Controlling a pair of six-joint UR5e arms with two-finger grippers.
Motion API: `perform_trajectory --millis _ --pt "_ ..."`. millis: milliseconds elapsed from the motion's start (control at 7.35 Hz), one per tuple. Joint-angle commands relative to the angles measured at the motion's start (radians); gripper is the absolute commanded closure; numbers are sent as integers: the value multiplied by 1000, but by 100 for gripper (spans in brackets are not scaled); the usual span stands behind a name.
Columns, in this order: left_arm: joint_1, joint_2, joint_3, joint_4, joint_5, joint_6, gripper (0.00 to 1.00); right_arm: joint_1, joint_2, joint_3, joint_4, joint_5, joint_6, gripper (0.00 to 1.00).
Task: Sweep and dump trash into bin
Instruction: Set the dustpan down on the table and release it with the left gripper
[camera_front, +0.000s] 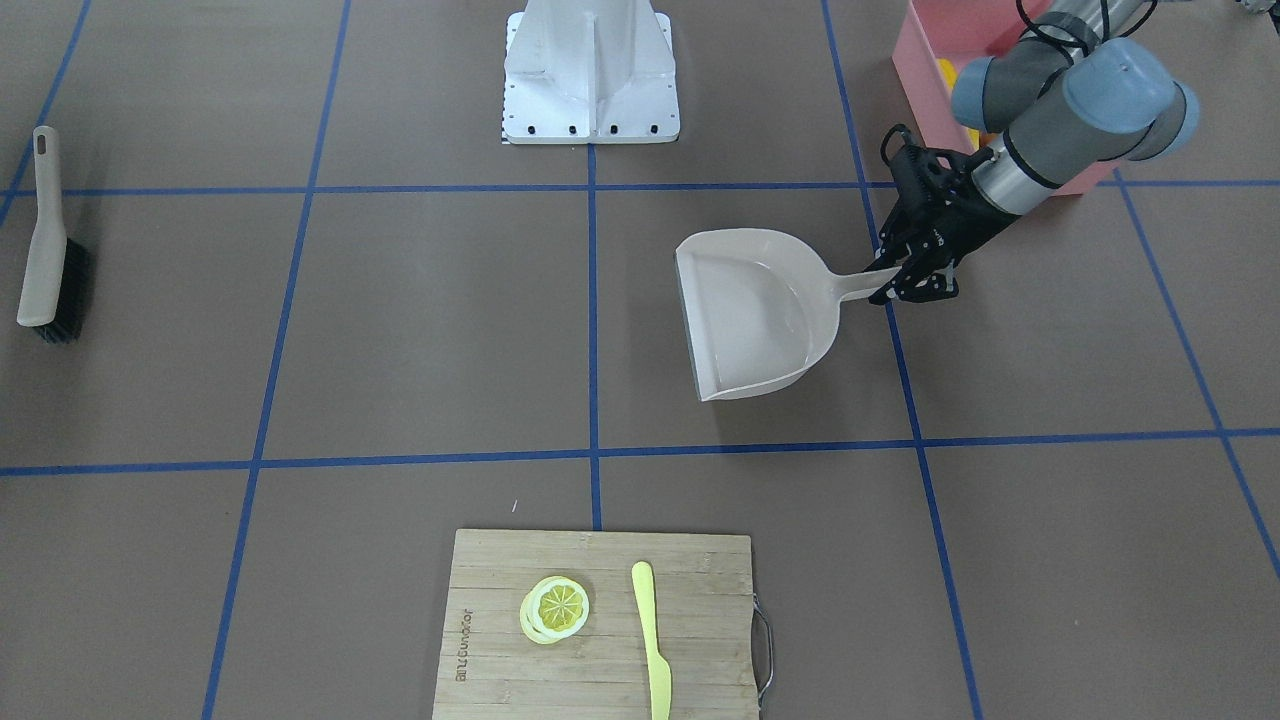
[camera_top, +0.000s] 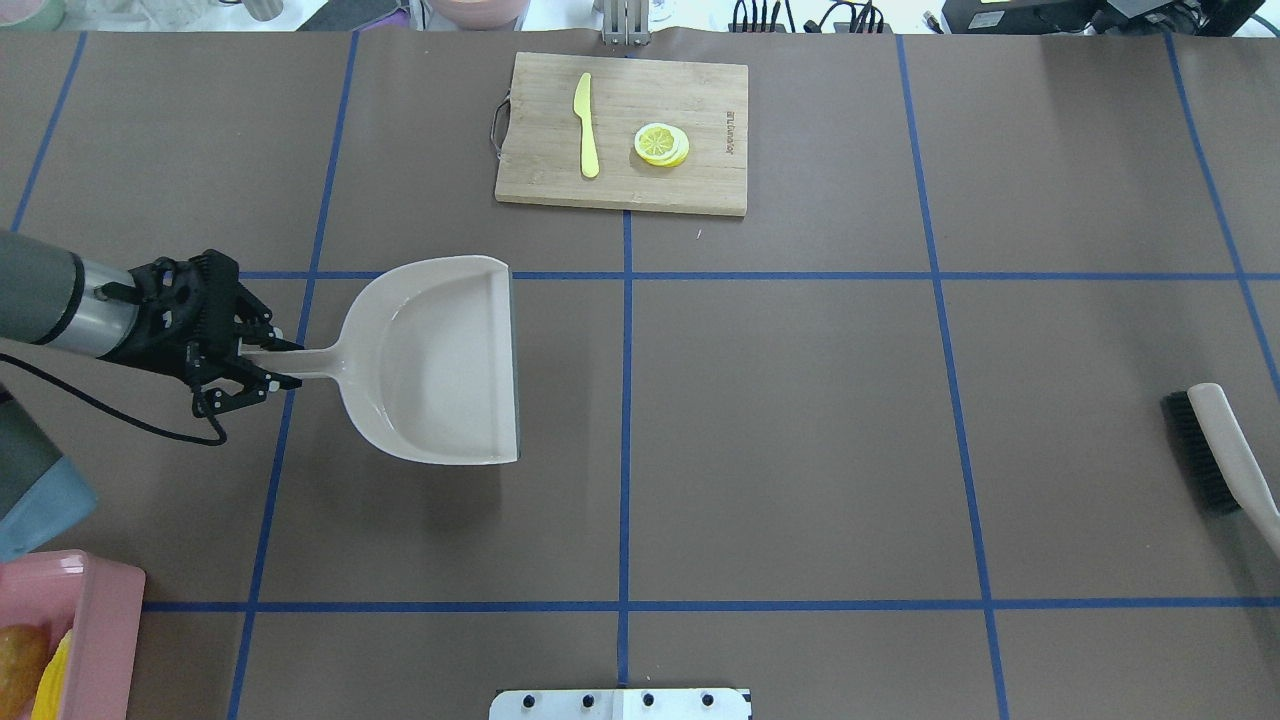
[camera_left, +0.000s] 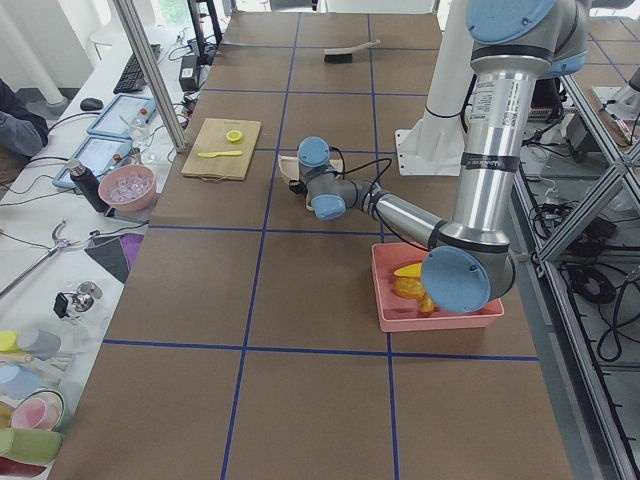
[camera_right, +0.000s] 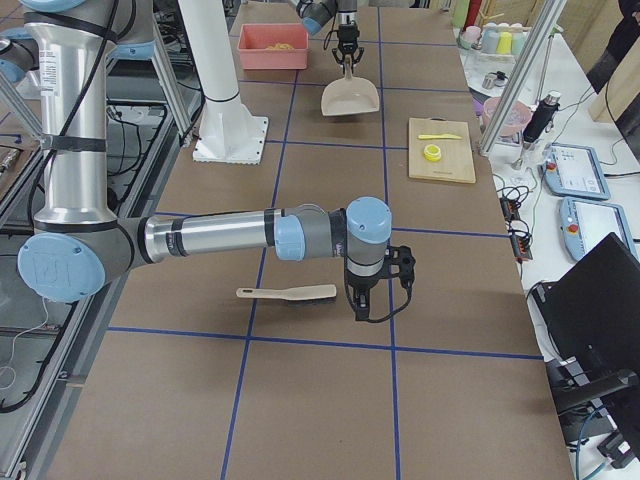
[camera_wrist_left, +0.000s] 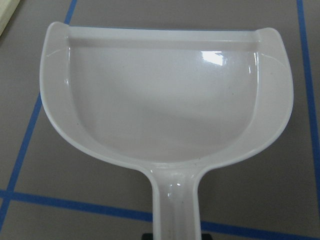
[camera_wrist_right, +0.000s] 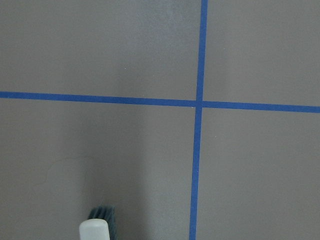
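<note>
Left gripper (camera_front: 905, 282), front-facing view: fingers clamped on the handle of the dustpan (camera_front: 750, 320). Pan is held above the table (camera_front: 400, 330), scoop bare. Pink bin (camera_front: 915, 60) stands just behind the forearm, with some yellow trash showing inside. Risk: a careless swing of the forearm clips the bin wall and shifts or tips it.

Overhead view: 2 fingers closed on either side of the handle. In the bin, corn cob (camera_top: 55, 680) and potato (camera_top: 18, 660) show; ginger not made out. No trash seen on the table. Judgement: dumping looks done, and releasing the pan remains.

Left side view: near arm's elbow overlaps the bin; clearance cannot be told, so contact is possible.

Right side view: right gripper (camera_right: 362, 305) hangs just beside the brush (camera_right: 290, 293). It is open. A sideways move would clear the brush.

Left wrist view: pan empty. If the arm pulls away before the fingers part, the pan goes with it.

Right wrist view: only the brush end shows, at the bottom edge.
</note>
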Motion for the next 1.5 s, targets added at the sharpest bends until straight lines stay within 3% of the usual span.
perform_trajectory --millis 0,680,816,952,1088,1360 --pt "43 -41 17 68 2 19 100 0 -4 -8 -8 8 2 0" --pt "83 -144 51 136 13 10 100 -36 -13 6 -7 -38 0 0" --pt "95 -147 51 133 13 11 92 -36 -24 6 -2 -33 -2 0" --pt "94 -147 50 128 10 12 38 -34 -53 10 3 -30 -17 0" --pt "91 -147 48 127 4 13 2 -34 -67 12 3 -33 -44 0" --pt "54 -145 8 127 -10 12 1 -20 -87 0 3 -33 -95 0"
